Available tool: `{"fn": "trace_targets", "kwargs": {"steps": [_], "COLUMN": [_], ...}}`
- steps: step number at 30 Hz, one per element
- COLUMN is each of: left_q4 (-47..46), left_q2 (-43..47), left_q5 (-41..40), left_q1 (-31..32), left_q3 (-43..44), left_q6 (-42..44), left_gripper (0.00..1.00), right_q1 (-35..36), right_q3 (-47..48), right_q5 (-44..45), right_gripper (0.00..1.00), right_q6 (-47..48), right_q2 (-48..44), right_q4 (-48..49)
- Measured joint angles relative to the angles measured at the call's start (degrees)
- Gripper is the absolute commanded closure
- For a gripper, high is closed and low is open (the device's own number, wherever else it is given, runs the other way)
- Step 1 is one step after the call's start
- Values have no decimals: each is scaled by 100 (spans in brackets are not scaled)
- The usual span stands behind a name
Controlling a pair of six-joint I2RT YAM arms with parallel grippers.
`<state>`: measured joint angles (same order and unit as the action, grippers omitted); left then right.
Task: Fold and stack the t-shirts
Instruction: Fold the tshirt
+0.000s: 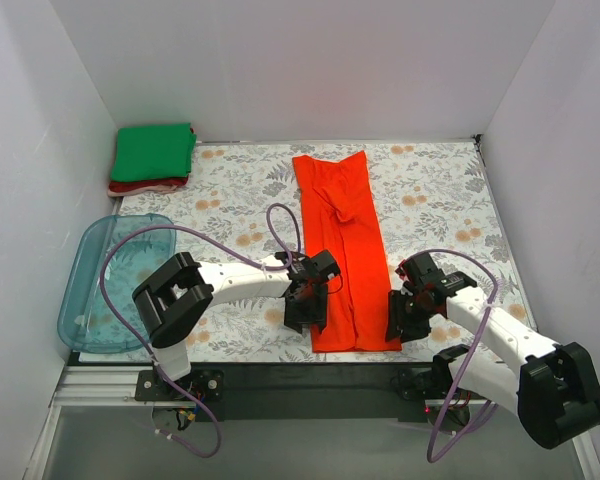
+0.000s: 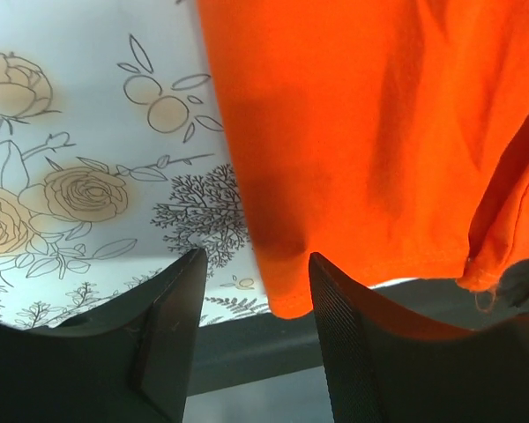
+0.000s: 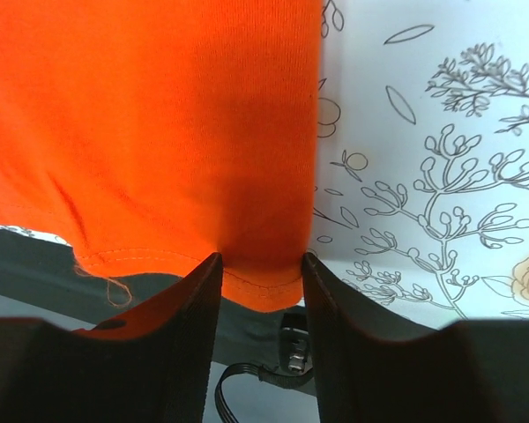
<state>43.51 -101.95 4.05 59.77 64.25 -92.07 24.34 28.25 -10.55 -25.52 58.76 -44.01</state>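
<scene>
Top external view, stock as it lies.

Entry 1, orange-red shirt (image 1: 342, 240): folded lengthwise into a long narrow strip. It lies flat on the desk (image 1: 440, 200) from the far middle to just short of the near edge.

Entry 2, left hand (image 1: 308, 300): at the strip's near-left corner. In the left wrist view the fingers (image 2: 172, 326) stand apart, with the hem corner in the gap and not pinched.

Entry 3, right hand (image 1: 400, 318): at the near-right corner. In the right wrist view the fingers stand apart, straddling the stitched hem with nothing clamped.

Entry 4, green shirt (image 1: 153, 152): a folded square on top of the dark red shirt (image 1: 145, 186), in the far-left corner, well apart from the strip.

Entry 5, tub (image 1: 110, 285): clear blue, at the desk's left edge.

Step in hand, as judged: the crosswise fold of the strip. Two shirts look finished and this one is part done. The next move calls for both hands to close on their corners together, lift evenly and carry the hem toward the far end, keeping the edges in line. Thin cloth may slip from one side.

Surface: white cover printed with grey leaves and pale orange flowers, with a dark rail (image 1: 280, 390) along the near edge.

Room: plain white walls (image 1: 300, 60) on three sides.
</scene>
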Motion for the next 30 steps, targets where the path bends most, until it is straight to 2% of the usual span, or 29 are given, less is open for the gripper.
{"fn": "trace_targets", "kwargs": {"steps": [8,11,12,13,23,30], "left_q4": [170,212,221,236,267,284], "left_q2": [-11,-81,-105,-116,-125,-164], "left_q5": [289,393,415,433,452,452], "left_q1": [0,2,4,7,52,101], "left_q3": [114,114,111,109,109,105], "left_q6": [175,188,188,188,109,-4], "left_gripper": [51,51,51,51,51,60], "right_q1": [310,431,452,472,717,870], "right_q3": [0,0,0,0,28,57], "right_q5": [70,94,96,101,96,85], "right_gripper": [64,83,94,99,99,99], "right_q6": [-151,-188,-201,-212,-284,-284], "right_q2": [201,275,282,284,306,402], "right_q4": [-90,-87,-87,-87,-81,-17]}}
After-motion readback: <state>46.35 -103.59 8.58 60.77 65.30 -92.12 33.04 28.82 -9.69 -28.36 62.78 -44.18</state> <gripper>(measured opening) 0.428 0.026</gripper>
